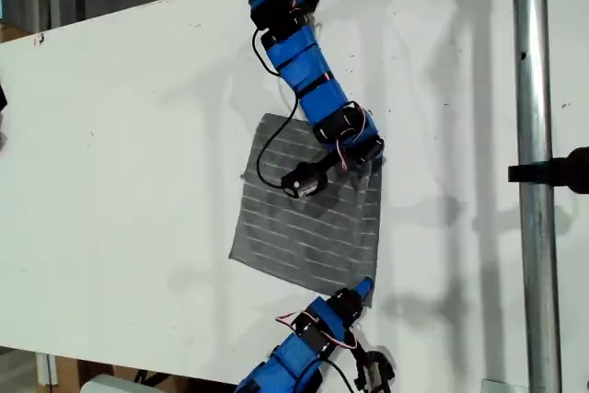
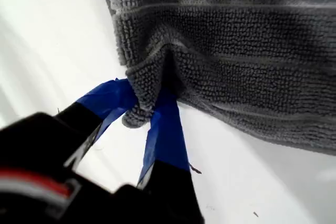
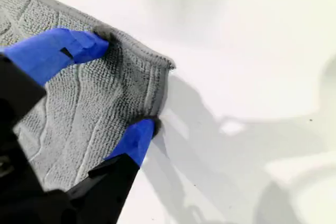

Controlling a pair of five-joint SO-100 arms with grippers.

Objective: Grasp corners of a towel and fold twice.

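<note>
Gripping the grey white-striped microfibre towel [image 1: 308,204], spread mid-bench: my first gripper [image 2: 149,109] is pinched closed on one rounded corner [image 2: 135,116]; my second gripper [image 3: 126,85] straddles another corner [image 3: 164,62], jaws apart, unclamped. Lifting now risks one-sided dragging and skewed folding.

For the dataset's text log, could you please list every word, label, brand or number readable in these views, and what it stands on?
None: no readable text shows in any view.
The towel bears only plain white stripes.
My first gripper and my second gripper carry unmarked blue tape.
The white table is blank.
</note>
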